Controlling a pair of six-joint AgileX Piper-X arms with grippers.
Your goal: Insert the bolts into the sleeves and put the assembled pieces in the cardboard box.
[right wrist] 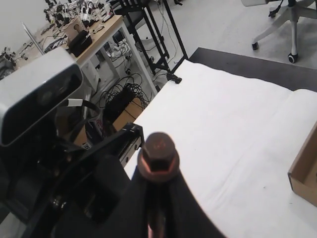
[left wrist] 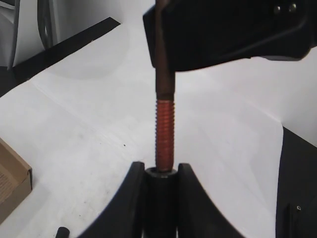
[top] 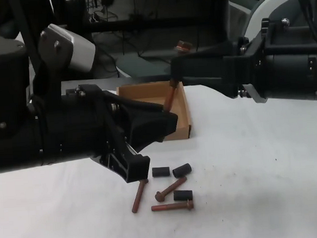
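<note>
**Near, desk:** Three loose copper-brown hex-head metal bolts [top: 173, 207] lie flat on the white-covered desk [top: 261, 188]. Among them are three short loose black cylindrical sleeves [top: 160, 171].

**Above these, left:** The left tool [left wrist: 160, 168] has its fingers closed around the sides of the held sleeve [left wrist: 159, 198]. The sleeve's bore is upright and unobstructed.

**Right:** The right tool [top: 173, 74] is clamped on the plain shank of the held bolt [left wrist: 164, 134], under its head. The threaded tip points down and sits just inside the sleeve's mouth.

**Far:** An open brown cardboard box [top: 182, 114] sits behind both tools. Its contents are hidden.

**Handling, judged:**
- The bolt is stiff and light. Take it by the smooth shank so the threads stay free.
- The sleeve is small and likely slick. Grip it around the wall, never across the opening.
- Any tilt between bolt and sleeve could jam the entry.
</note>
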